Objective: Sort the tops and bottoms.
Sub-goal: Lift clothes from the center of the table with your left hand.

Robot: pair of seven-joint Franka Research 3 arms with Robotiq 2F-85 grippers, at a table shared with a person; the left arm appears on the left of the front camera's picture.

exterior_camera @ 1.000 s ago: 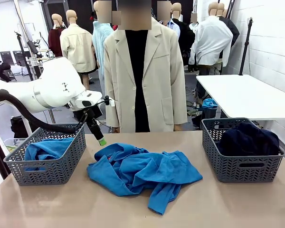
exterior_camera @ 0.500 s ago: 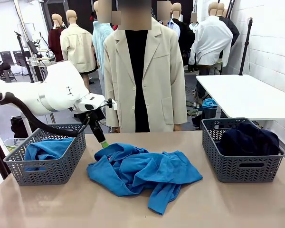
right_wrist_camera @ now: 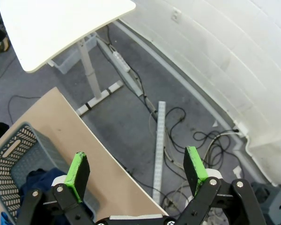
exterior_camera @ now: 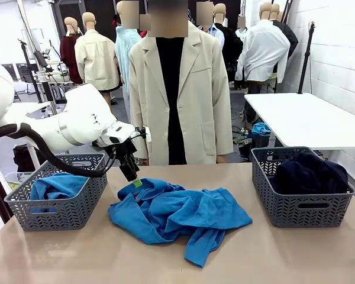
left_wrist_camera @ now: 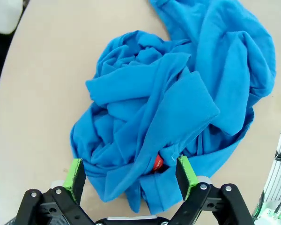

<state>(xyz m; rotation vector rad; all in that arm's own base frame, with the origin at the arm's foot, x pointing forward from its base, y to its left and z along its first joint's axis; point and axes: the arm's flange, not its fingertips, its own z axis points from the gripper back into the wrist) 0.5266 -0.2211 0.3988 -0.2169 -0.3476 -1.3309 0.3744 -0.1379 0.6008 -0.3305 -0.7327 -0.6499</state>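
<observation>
The bright blue soft knit tops lie in one crumpled heap at the middle of the beige bench. The folds are piled over one another and a sleeve trails toward the near edge. How many garments make up the heap cannot be told. A small red tag peeks out between the folds.

Another blue top sits bunched in the grey plastic lattice basket at the bench's left end. The dark navy bottoms fill the matching grey basket at the right end.

The left gripper is at the heap's far-left edge, jaws spread wide and empty. Whether its green pads touch the cloth is unclear. The right gripper gapes wide too, holding nothing, above the floor beyond the bench's right edge. A person in a cream coat stands at the far edge.
</observation>
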